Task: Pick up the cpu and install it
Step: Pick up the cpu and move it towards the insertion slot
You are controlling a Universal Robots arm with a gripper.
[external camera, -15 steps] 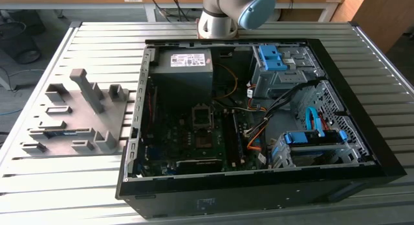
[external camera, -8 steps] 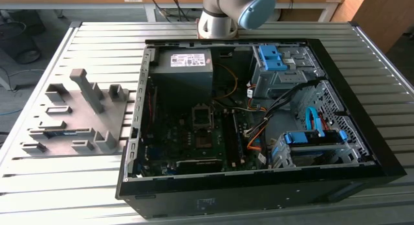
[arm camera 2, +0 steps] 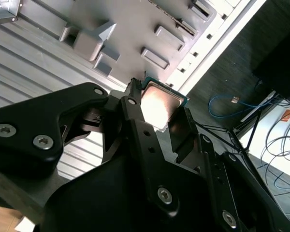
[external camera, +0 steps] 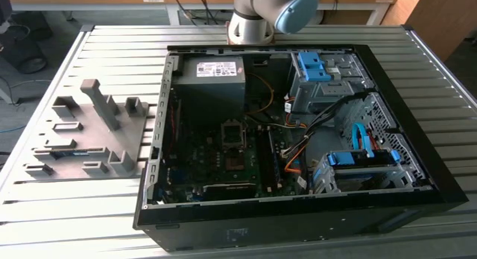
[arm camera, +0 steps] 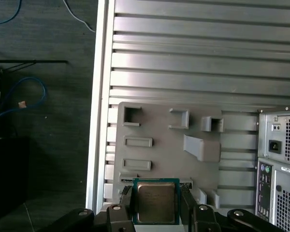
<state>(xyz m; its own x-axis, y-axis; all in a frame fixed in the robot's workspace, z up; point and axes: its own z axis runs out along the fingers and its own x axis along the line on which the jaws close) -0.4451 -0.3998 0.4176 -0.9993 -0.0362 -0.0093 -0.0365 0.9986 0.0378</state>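
The robot arm's black hand [arm camera: 156,207] is clenched on the small, flat, square cpu [arm camera: 156,200] with its silvery-grey metal top and green rim. In both wrist views, a finger [arm camera: 127,202] presses each of two opposite sides. The chip is held in the air over one edge of the grey moulded parts tray [arm camera: 159,154] on the ribbed aluminium tabletop [arm camera: 193,58]. In the exterior view, the tray lies just beside the open black computer case [external camera: 298,228] – on the exterior view's left.
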